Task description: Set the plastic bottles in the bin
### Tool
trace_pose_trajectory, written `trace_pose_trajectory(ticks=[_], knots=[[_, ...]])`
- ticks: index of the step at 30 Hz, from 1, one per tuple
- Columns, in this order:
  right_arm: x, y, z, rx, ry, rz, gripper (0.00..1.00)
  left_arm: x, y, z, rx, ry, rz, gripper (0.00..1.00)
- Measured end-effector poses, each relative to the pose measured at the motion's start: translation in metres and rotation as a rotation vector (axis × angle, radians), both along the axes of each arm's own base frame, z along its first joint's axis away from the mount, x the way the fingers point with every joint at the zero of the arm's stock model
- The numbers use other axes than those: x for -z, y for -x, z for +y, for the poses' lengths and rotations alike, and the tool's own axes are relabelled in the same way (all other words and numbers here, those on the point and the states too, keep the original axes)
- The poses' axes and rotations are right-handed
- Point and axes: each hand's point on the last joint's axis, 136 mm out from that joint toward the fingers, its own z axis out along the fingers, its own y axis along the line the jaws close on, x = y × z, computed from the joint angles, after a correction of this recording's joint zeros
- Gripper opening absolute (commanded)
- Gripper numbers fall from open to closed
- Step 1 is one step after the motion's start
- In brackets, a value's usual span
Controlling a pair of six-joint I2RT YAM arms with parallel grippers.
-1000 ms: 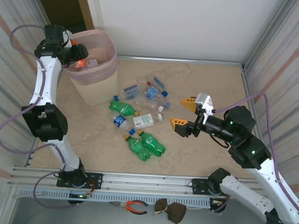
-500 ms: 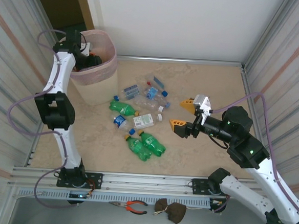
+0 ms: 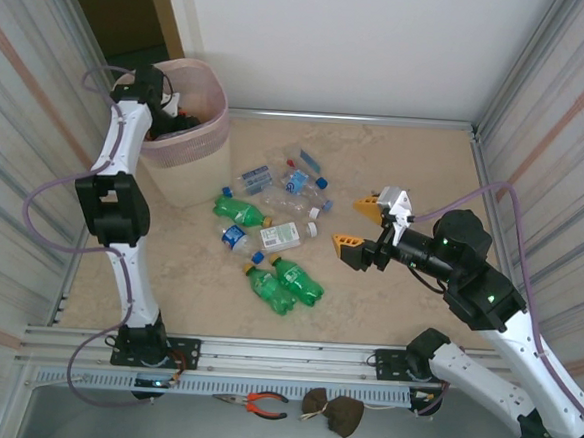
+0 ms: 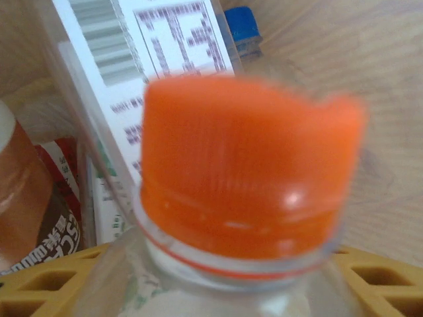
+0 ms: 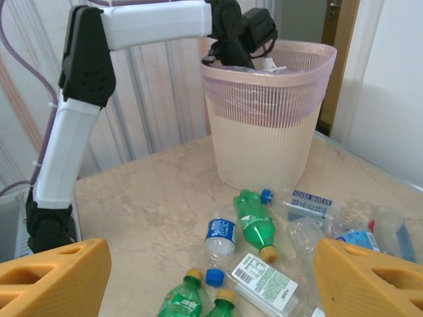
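Sitting between left fingers [image 4: 396, 261], orange-capped bottle [image 4: 244, 165] (grip unclear); right gripper [image 3: 352, 221] wide, empty.

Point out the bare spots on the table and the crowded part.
Bare: far right of the table, between back wall and right gripper; also in front of the bin, left of the green bottles. Crowded: the plastic bottles clustered mid-table.
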Motion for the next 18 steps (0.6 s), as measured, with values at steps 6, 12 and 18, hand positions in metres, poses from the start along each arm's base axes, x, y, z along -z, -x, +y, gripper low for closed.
trace_pose_trajectory(ticks=[6, 12, 18], knots=[[0.001, -0.003, -0.002, 0.019, 0.006, 0.001, 0.81, -0.002, 0.002, -0.001, -0.002, 0.003, 0.003, 0.81], [0.006, -0.019, 0.002, 0.059, 0.049, -0.001, 0.82, -0.038, 0.005, -0.004, 0.004, 0.012, -0.075, 0.81], [0.014, -0.043, 0.012, 0.087, 0.113, 0.028, 0.84, -0.101, 0.017, -0.009, 0.017, 0.025, -0.215, 0.82]])
